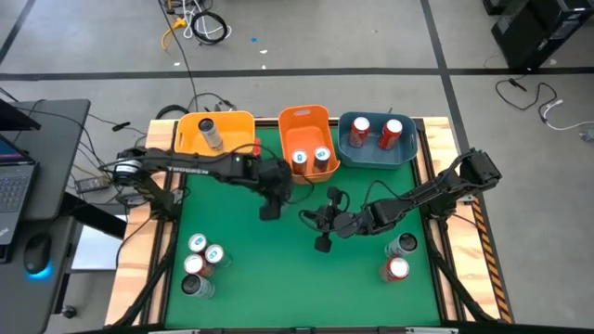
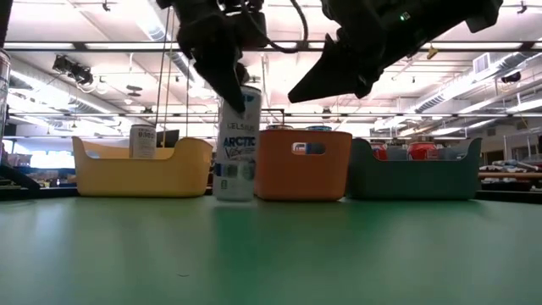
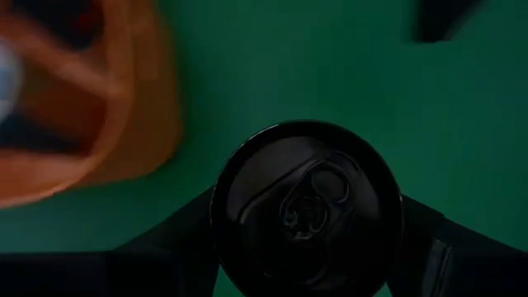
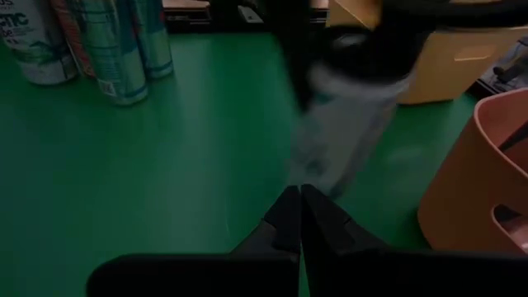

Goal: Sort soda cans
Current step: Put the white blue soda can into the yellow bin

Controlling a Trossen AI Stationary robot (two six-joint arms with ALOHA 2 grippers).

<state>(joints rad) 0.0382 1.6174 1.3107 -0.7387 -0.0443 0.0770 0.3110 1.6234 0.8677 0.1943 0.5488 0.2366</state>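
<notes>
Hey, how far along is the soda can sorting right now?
Partly done. Sorted: one can in the yellow bin, two in the orange bin, two red ones in the blue bin. In hand: the left end effector grips a white can near the orange bin. Left: four cans on one side of the table, two on the other. The right end effector is shut, empty.

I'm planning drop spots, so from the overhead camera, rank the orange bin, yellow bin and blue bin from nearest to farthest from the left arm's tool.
1. Orange bin: nearest, just beyond the left tool, at the table's middle back.
2. Yellow bin: next, at the back on the left arm's side.
3. Blue bin: farthest, at the back on the right arm's side.
</notes>
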